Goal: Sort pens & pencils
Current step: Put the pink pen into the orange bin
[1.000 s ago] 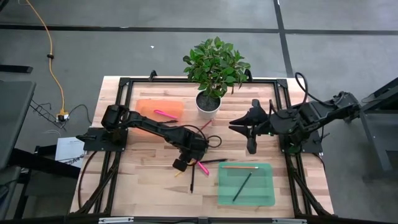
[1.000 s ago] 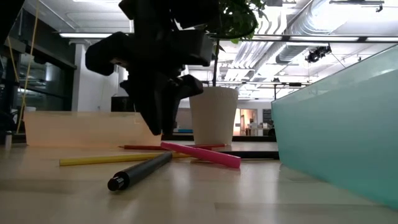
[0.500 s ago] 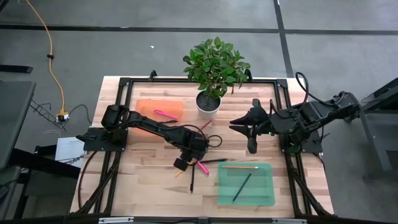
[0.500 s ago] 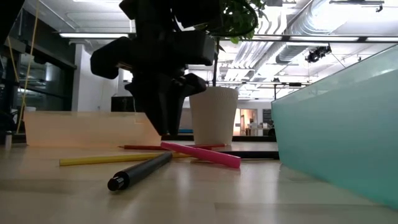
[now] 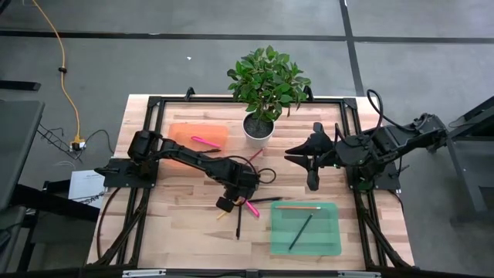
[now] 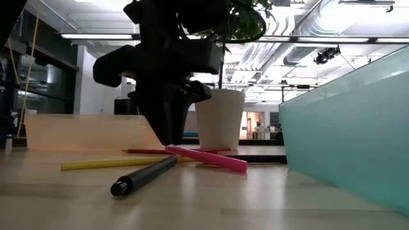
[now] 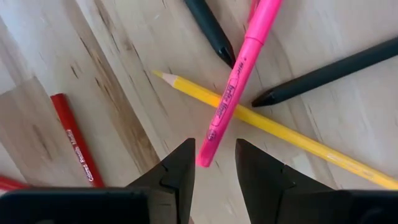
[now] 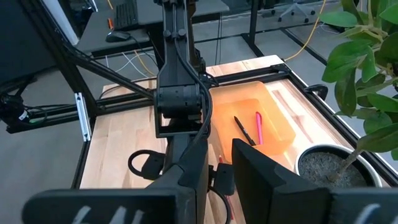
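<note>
A pink pen [image 7: 239, 74] lies slanted across a yellow pencil [image 7: 280, 134] on the wood, among two black pens [image 7: 208, 28] [image 7: 336, 68] and a red pencil [image 7: 74, 140]. My left gripper [image 7: 214, 165] points down over the pile [image 5: 251, 207], open, one finger on each side of the pink pen's near end [image 6: 172, 149]. I cannot tell whether a finger touches it. My right gripper [image 5: 297, 158] hangs open and empty above the table's right half. The green tray [image 5: 332, 239] holds an orange pencil [image 5: 297, 207] and a dark stick [image 5: 301, 232].
An orange tray [image 5: 181, 131] at the far left holds a pink pen [image 8: 259, 127] and a black pen [image 8: 244, 130]. A potted plant [image 5: 258, 127] stands at the far middle. A long dark stick [image 5: 238, 224] lies near the pile. Black frame rails edge the table.
</note>
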Controlling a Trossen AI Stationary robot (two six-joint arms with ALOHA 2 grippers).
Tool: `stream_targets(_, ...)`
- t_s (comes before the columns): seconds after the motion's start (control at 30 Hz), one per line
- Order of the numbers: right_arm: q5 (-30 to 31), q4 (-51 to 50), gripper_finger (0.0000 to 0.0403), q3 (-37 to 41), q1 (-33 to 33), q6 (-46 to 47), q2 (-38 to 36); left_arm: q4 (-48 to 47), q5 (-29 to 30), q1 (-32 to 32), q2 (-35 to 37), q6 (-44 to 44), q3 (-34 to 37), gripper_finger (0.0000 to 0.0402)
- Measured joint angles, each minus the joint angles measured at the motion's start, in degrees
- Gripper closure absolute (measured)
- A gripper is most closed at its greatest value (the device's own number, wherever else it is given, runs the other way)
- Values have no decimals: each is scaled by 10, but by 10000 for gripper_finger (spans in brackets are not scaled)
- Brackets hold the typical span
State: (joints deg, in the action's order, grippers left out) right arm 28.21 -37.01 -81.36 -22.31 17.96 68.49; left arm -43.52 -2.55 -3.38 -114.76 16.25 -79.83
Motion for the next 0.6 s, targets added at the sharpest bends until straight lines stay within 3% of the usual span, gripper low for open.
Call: stream_targets(0.6, 0, 5, 339, 0, 0, 0, 0, -2, 13, 0, 0, 0, 0, 300)
